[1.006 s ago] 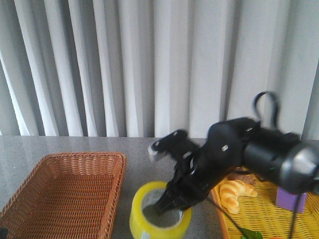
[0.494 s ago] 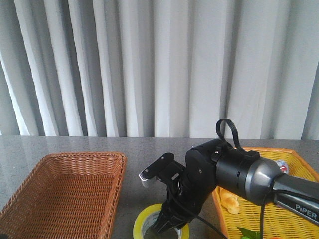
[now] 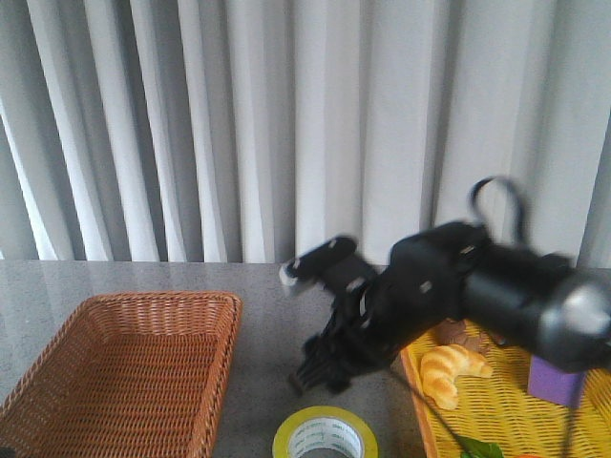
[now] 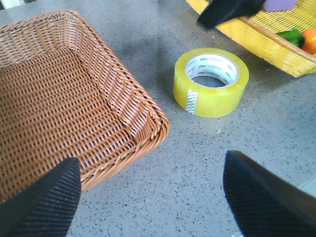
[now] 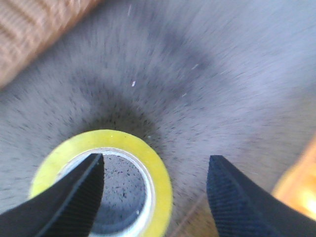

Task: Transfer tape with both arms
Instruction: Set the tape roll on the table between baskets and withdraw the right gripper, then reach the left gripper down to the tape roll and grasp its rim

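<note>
Front view shows you the tape flat on the table, hole up, between the wicker basket and the yellow tray. Your right end effector hangs partly open and empty above it. Your left end effector, spread wide, has the tape toward one o'clock.

- The tape lies flat on the worktop, in a bare strip between the brown wicker basket and the yellow tray.
- The right pincer hangs above the tape, apart from it.
- The basket lies right by the left pincer, whose jaws are spread.
</note>
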Motion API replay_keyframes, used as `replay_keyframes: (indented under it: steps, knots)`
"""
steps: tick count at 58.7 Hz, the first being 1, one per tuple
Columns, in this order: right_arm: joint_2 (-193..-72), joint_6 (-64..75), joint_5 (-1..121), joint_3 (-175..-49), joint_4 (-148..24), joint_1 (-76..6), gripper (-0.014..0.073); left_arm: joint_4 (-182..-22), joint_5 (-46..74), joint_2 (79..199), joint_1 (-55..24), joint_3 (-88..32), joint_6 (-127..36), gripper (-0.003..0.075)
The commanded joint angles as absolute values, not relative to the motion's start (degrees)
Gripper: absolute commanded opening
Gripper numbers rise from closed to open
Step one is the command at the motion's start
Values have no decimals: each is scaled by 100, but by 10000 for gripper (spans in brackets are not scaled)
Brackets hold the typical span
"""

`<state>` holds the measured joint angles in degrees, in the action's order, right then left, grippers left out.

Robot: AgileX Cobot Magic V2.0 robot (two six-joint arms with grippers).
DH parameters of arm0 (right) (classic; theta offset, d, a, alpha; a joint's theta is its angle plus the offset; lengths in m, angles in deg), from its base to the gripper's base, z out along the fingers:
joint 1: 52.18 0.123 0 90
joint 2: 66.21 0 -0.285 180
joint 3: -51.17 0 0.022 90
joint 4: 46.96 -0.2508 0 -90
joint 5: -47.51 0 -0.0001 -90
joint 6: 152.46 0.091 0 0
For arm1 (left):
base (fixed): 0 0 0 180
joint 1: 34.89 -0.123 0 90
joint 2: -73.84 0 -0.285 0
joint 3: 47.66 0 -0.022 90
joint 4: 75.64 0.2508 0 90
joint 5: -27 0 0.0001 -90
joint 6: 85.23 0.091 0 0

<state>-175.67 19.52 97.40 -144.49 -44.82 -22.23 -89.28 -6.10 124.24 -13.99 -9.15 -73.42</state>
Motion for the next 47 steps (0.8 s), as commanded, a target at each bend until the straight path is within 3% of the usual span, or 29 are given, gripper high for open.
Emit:
replay_keyframes:
  steps: [1,23,47]
  knots:
    - [-16678,2093,9580,-14474,-4466,-2355,449,-8852,-154,12418,-1357,-1121,-7290,576]
    - [-13851,2525,8770,-11633,-4383,-2793,414,-8800,234,12561,-1357,-1145,-7217,576]
    - [-11810,2827,8684,-9482,-4446,-2793,414,-9101,12,14510,-671,-2389,-6768,576]
